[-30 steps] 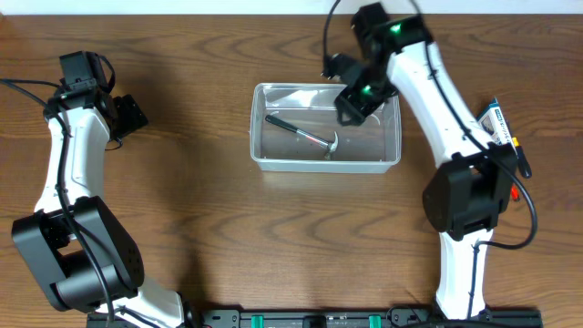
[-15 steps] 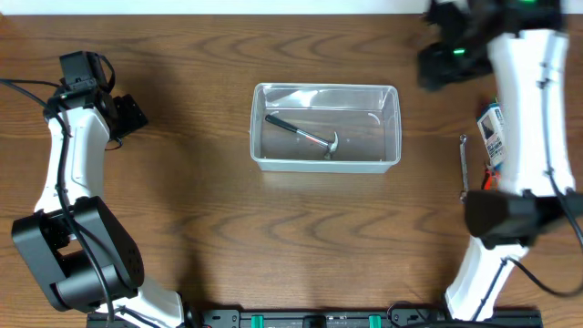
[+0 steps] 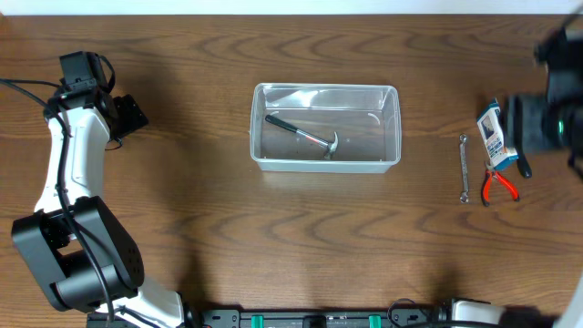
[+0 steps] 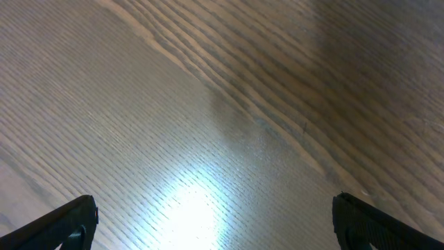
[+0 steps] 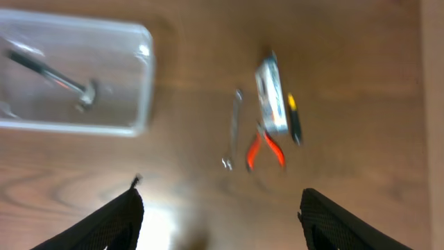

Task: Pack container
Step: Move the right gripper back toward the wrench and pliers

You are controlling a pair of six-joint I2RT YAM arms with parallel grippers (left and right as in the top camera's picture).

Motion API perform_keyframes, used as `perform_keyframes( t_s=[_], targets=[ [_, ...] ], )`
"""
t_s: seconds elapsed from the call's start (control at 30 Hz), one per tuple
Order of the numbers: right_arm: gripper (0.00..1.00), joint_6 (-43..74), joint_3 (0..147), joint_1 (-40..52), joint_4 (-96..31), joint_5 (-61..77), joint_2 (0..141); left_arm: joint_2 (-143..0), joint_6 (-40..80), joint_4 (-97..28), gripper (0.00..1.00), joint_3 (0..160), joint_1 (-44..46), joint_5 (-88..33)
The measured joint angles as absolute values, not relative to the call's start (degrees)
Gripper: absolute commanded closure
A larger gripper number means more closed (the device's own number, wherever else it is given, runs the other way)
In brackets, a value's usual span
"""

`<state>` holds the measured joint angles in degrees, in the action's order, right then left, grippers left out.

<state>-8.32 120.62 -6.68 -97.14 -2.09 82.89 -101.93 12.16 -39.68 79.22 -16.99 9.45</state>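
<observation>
The right gripper (image 5: 220, 208), partly open and empty, is swinging away from the container (image 3: 325, 165), hammer (image 3: 303, 136) inside, toward the wrench (image 5: 234, 128) and pliers (image 5: 263, 149) ahead.

Container (image 3: 325, 87) stands at mid-tabletop (image 3: 273, 237), toward the rear. Hammer (image 3: 305, 137) lies inside it on the floor, set diagonally: head near the front wall, handle running toward the rear left corner. To the right of the container and well apart from it, wrench (image 3: 464, 169) lies front-to-rear. Pliers (image 3: 492, 185) lie just right of the wrench. Packaged item (image 3: 492, 135) lies directly behind the pliers, near the tabletop's right edge.
</observation>
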Motion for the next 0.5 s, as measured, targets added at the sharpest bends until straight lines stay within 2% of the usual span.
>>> perform_keyframes(
  t_s=[0.2,0.5],
  targets=[
    [0.24,-8.14,101.25,-11.79,-92.51,-6.2,77.12,-101.91,12.16,-39.68,0.02,79.22,-16.99,9.45],
    [0.24,-10.55,81.45,-17.91,-77.95,-0.95,82.96,-101.93,12.16,-39.68,0.02,79.22,-16.99,9.43]
  ],
)
